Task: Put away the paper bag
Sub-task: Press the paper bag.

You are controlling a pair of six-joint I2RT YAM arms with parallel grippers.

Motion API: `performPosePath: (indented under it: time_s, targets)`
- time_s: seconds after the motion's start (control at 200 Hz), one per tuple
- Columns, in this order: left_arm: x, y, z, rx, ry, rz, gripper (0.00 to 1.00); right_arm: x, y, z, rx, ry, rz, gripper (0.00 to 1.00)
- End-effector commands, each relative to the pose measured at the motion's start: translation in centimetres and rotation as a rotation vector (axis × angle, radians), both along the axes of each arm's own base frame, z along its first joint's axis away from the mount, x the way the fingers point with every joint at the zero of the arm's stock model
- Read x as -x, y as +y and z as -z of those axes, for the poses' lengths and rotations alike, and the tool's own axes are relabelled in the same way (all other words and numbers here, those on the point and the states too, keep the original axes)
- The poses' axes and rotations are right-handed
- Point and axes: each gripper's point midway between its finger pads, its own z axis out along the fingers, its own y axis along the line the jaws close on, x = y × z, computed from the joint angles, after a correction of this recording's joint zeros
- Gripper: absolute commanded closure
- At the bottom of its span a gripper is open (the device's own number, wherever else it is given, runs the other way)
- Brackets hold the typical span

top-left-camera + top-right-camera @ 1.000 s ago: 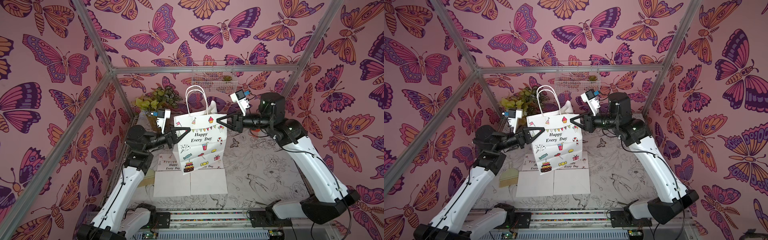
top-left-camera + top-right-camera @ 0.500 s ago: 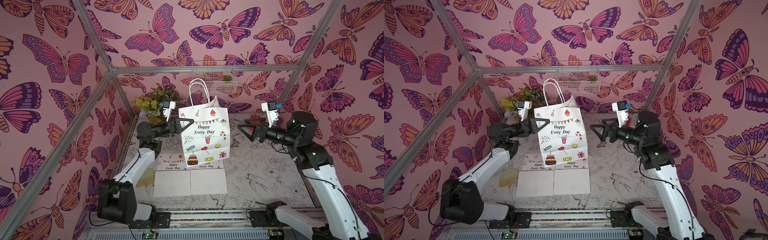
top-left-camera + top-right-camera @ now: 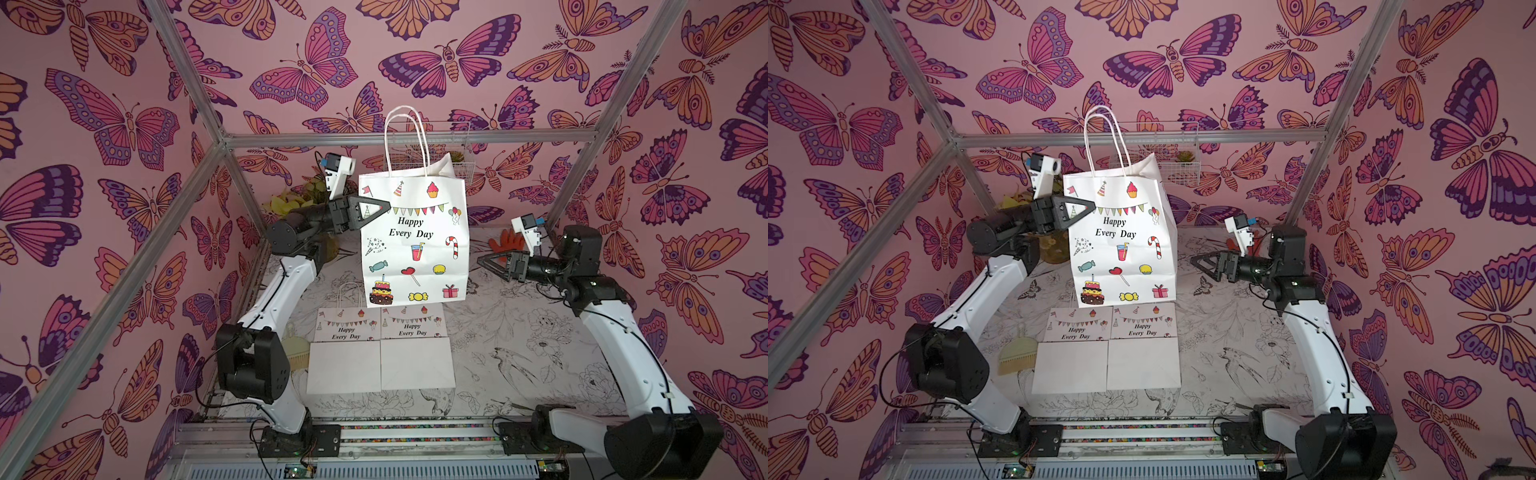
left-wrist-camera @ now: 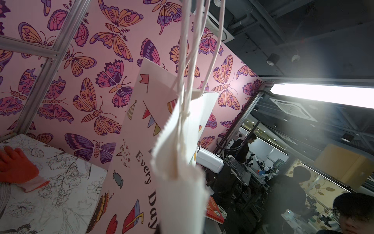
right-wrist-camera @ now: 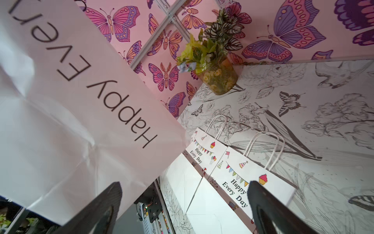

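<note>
A white paper bag printed "Happy Every Day" hangs upright above the table, its twine handles standing up. My left gripper is shut on the bag's upper left edge. In the left wrist view the bag fills the middle and hides the jaws. My right gripper stands open to the right of the bag, clear of it. In the right wrist view its fingers are spread wide with nothing between them, and the bag hangs close by.
Two folded bags lie flat side by side near the table's front. A potted plant stands at the back left, an orange glove at the back right. A wire basket hangs on the back wall. A yellow brush lies at the left.
My right gripper opened, let go of the bag's right side and drew back to the right and down. My left arm raised the bag higher.
</note>
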Motion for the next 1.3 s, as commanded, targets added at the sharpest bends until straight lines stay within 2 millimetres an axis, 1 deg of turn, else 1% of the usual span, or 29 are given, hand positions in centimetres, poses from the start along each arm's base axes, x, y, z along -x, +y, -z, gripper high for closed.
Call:
performPosePath:
  time_s: [0.0, 0.31, 0.441, 0.626, 0.726, 0.826, 0.936, 1.091, 1.197, 1.292]
  targets:
    - [1.4, 0.3, -0.6, -0.015, 0.014, 0.026, 1.0, 2.3, 1.1, -3.6, -0.059, -0.136, -0.103, 0.01]
    - [2.2, 0.7, -3.3, 0.043, 0.021, 0.024, 1.0, 4.7, 4.4, -5.2, -0.051, -0.185, -0.207, 0.01]
    - [2.8, 0.7, -3.9, 0.05, 0.017, 0.031, 1.0, 4.9, 5.3, -5.4, -0.033, -0.193, -0.213, 0.01]
    - [3.9, 0.6, -3.9, 0.037, 0.011, 0.044, 1.0, 5.0, 7.5, -5.4, -0.004, -0.194, -0.238, 0.01]
    - [4.4, 0.6, -3.5, 0.026, 0.016, 0.05, 1.0, 5.3, 8.9, -5.9, 0.003, -0.208, -0.254, 0.01]
    - [4.8, 0.6, -3.1, 0.013, 0.019, 0.054, 1.0, 5.5, 9.6, -6.3, 0.001, -0.217, -0.262, 0.01]
    - [5.1, 0.5, -2.5, 0.002, 0.03, 0.058, 1.0, 5.6, 9.6, -6.7, 0.001, -0.23, -0.246, 0.01]
    - [6.1, 0.4, -1.8, -0.03, 0.031, 0.072, 1.0, 5.8, 9.0, -7.3, 0.013, -0.263, -0.207, 0.01]
    - [6.9, 0.5, -1.7, -0.049, 0.028, 0.079, 1.0, 5.6, 8.0, -7.7, 0.032, -0.292, -0.143, 0.01]
    - [7.5, 0.5, -1.3, -0.073, 0.032, 0.089, 1.0, 5.1, 6.3, -8.0, 0.043, -0.306, -0.062, 0.01]
